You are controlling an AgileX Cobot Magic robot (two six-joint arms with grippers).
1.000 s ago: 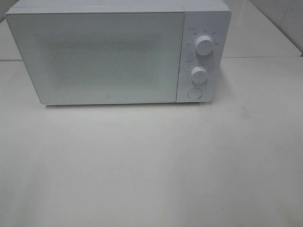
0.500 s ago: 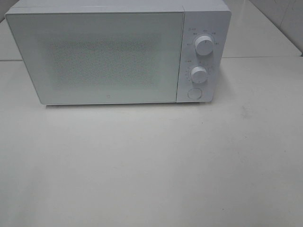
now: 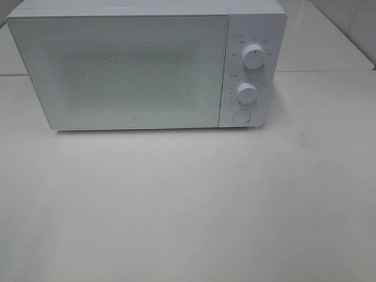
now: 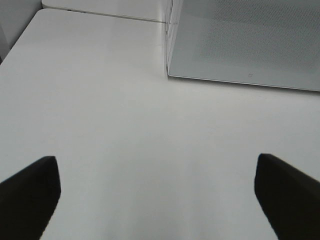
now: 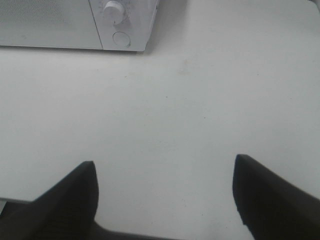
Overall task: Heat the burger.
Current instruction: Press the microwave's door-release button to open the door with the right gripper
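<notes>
Burger: not visible in any view, so I can't place it relative to either gripper. Microwave [image 3: 135,70] door [image 3: 123,76] is closed, and nothing can be made out through its speckled window.

Left gripper [image 4: 156,165]: jaws spread wide, nothing between them, holding nothing. Both dark fingers [image 4: 30,195] sit over bare white table [image 4: 100,110], not touching anything I can see. The microwave's lower left front corner is ahead of it, well apart.

Right gripper [image 5: 165,162]: also wide open and empty, fingers [image 5: 265,195] above bare table. The microwave's control end is ahead and off to one side, well apart. This view catches the lower knob [image 5: 114,10] and round button [image 5: 121,39].

The high camera shows neither arm, just the microwave at the back of the table [image 3: 188,205]. On its right-hand panel: upper knob [image 3: 253,56], lower knob [image 3: 247,93], then the button [image 3: 241,116] below.
</notes>
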